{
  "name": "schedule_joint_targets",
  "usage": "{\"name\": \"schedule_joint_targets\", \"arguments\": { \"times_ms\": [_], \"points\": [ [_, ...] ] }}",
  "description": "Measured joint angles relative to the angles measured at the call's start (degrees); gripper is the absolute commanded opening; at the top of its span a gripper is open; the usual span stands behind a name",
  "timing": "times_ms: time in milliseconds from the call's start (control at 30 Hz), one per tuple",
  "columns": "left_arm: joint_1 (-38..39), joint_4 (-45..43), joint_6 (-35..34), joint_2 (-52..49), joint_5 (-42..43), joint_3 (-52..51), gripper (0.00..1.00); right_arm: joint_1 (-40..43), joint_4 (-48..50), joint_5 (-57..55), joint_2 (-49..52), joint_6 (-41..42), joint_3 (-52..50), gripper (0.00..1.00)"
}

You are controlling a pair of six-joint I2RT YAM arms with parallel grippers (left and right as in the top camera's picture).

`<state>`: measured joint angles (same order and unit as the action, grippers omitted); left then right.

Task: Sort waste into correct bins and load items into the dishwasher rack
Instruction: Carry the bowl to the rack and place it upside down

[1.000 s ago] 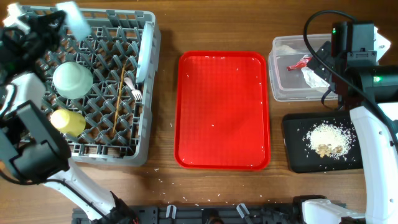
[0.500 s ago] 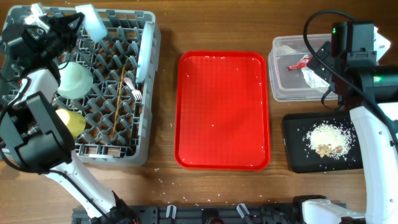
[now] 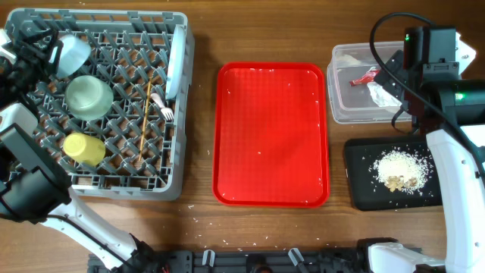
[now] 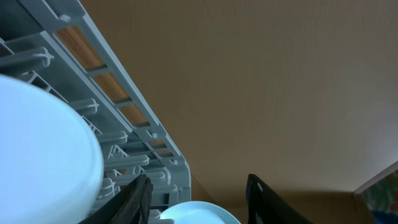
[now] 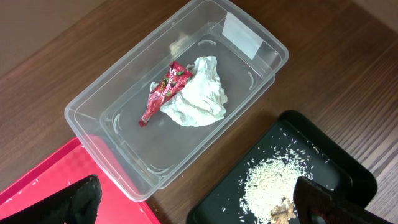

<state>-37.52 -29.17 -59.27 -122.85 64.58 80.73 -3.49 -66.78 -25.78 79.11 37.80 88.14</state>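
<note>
You're at a robot lab bench, not a real kitchen. Plain wood table (image 3: 273, 30), one robot arm (image 3: 455, 159) at 3 o'clock, 2nd arm (image 3: 34, 189) at 8, black frame (image 3: 250, 262) along the edge at 6, loose cable (image 3: 373, 42) at 2. Kitchen stuff is set out as props: dish rack (image 3: 129, 189) at 9-10, red tray (image 3: 273, 136) ctr, clear tub (image 3: 334, 95) at 2, black tray (image 3: 360, 182) at 4.

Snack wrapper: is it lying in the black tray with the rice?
No, the wrapper lies in the clear tub beside the napkin; the black tray holds rice.
</note>
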Motion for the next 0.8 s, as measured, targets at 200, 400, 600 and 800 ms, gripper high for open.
{"name": "schedule_joint_targets", "arguments": {
  "times_ms": [200,400,600,800],
  "points": [
    [0.0,-2.0,-2.5,0.0,2.9,0.0,0.33,0.0,0.0,0.0,0.0,0.0,0.0,1.0],
    [0.8,-13.3,-7.5,1.5,3.9,-0.1,0.04,0.0,0.0,0.0,0.0,0.0,0.0,0.99],
    [1.3,-3.5,-3.6,2.3,2.7,0.0,0.04,0.0,0.0,0.0,0.0,0.0,0.0,1.0],
    [7.1,-1.1,-2.4,10.0,2.8,0.0,0.04,0.0,0.0,0.0,0.0,0.0,0.0,1.0]
  ]
}}
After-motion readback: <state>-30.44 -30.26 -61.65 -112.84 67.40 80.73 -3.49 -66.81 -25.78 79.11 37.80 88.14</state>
